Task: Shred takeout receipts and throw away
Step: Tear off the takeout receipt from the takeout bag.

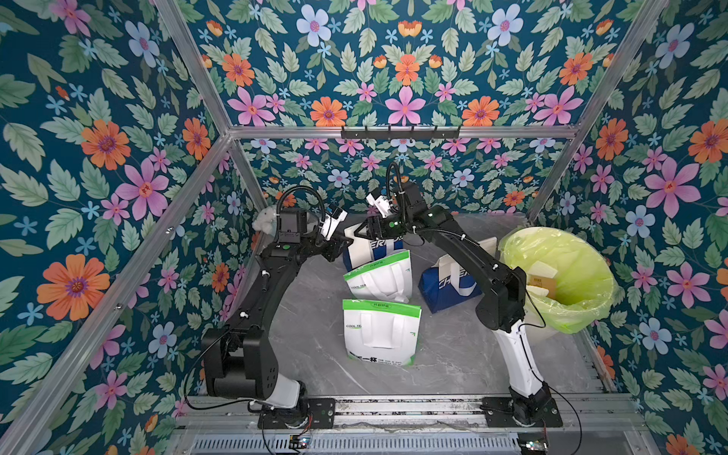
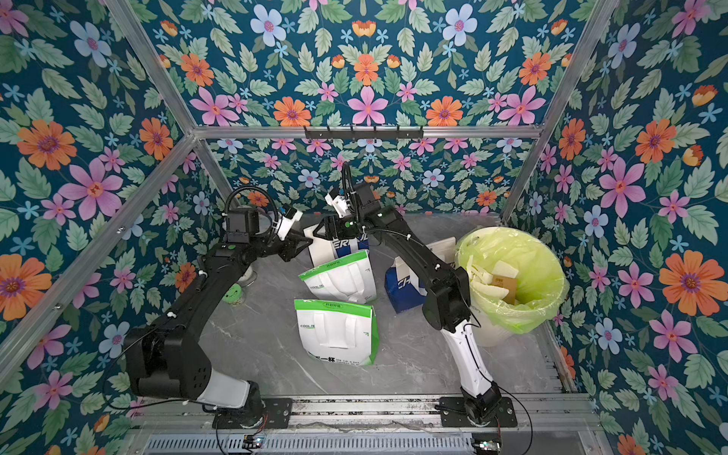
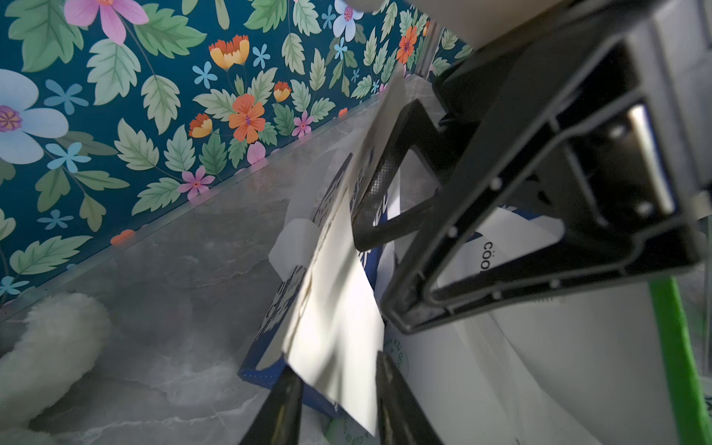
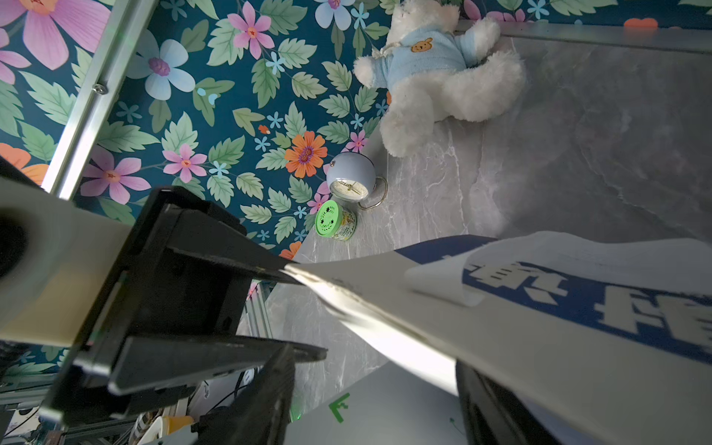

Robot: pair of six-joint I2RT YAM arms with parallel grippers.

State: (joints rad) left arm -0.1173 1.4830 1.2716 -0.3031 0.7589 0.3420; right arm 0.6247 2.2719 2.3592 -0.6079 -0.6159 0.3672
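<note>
Two green bags (image 1: 378,335), two blue bags (image 1: 441,291), one receipt (image 3: 335,327), one bin (image 1: 575,319).

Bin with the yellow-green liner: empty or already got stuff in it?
Not empty. In both top views the bin holds white paper scraps and a brown cardboard piece inside its liner.

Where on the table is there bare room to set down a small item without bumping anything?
The grey tabletop is bare between the front rail and the nearest green-and-white bag, and on both sides of that bag. It is crowded behind: the other bags cluster mid-table, the lined bin fills the right, and the plush toy sits far left.
</note>
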